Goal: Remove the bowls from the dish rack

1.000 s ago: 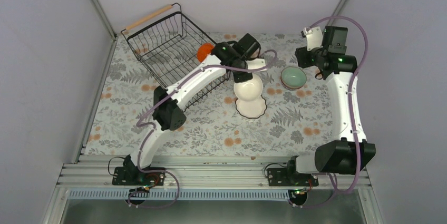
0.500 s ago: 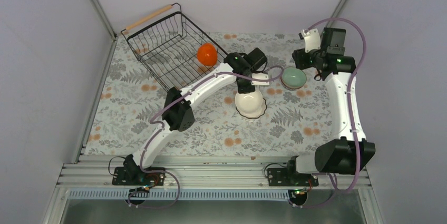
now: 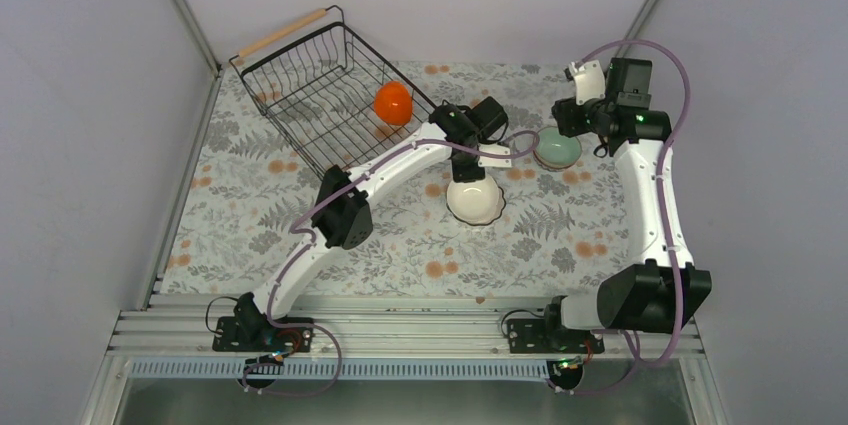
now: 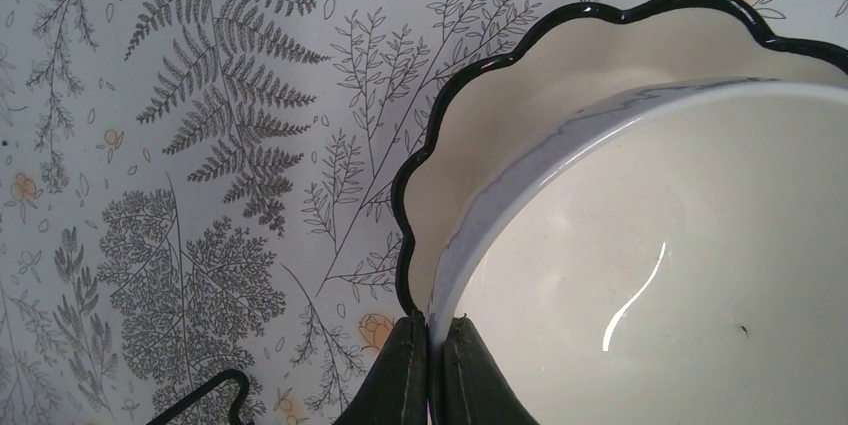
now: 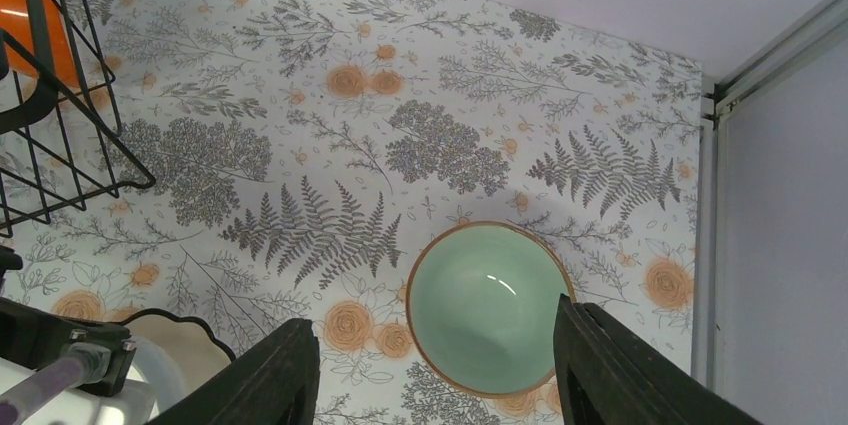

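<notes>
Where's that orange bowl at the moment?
In the overhead view the orange bowl sits inside the black wire dish rack at the far left of the table, near the rack's right-hand corner.

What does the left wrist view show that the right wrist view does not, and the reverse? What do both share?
Only the left wrist view: the left fingers shut on the rim of the plain white bowl, nested in the scalloped bowl.
Only the right wrist view: the pale green bowl lying between the open right fingers, and the orange bowl inside the dish rack.
Both: the floral tablecloth, and the scalloped bowl, though the right wrist view catches only a piece of its dark rim.
</notes>
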You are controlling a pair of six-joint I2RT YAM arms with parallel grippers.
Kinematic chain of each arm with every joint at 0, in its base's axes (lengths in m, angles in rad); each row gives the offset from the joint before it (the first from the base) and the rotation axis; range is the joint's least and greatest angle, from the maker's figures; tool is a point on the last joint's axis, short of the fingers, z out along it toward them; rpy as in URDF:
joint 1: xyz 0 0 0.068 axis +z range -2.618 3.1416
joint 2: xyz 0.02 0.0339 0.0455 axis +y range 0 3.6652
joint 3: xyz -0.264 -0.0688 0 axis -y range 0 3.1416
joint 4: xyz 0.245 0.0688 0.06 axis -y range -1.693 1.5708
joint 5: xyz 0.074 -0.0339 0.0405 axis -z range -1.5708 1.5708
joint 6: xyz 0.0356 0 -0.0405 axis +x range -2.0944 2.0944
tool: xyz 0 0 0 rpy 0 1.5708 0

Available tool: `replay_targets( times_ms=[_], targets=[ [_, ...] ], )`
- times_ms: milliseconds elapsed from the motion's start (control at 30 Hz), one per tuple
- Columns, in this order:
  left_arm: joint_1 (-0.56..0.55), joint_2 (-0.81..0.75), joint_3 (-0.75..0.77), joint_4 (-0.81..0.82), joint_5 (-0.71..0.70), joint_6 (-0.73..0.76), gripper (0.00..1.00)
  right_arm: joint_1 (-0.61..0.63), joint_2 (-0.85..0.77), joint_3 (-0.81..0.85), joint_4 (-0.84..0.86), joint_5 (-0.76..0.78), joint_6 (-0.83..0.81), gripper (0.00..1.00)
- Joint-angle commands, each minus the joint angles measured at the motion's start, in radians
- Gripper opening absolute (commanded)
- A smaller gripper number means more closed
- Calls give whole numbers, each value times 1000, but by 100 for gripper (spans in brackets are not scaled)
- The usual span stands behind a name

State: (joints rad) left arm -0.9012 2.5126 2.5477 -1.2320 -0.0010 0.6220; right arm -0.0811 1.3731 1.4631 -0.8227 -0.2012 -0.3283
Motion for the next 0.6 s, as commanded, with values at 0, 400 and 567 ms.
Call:
replay_targets(
  times_ms=[0, 400, 567],
  targets=[
    [-12, 17, 40, 1, 41, 21, 2, -11, -29, -10, 20, -19, -8, 57],
    [-24, 74, 45, -4, -14, 31, 3, -11, -45, -34, 23, -24, -16, 58],
    [-24, 73, 38, -10, -30, 35, 11, -12, -49, -55, 27, -25, -23, 58]
  ],
)
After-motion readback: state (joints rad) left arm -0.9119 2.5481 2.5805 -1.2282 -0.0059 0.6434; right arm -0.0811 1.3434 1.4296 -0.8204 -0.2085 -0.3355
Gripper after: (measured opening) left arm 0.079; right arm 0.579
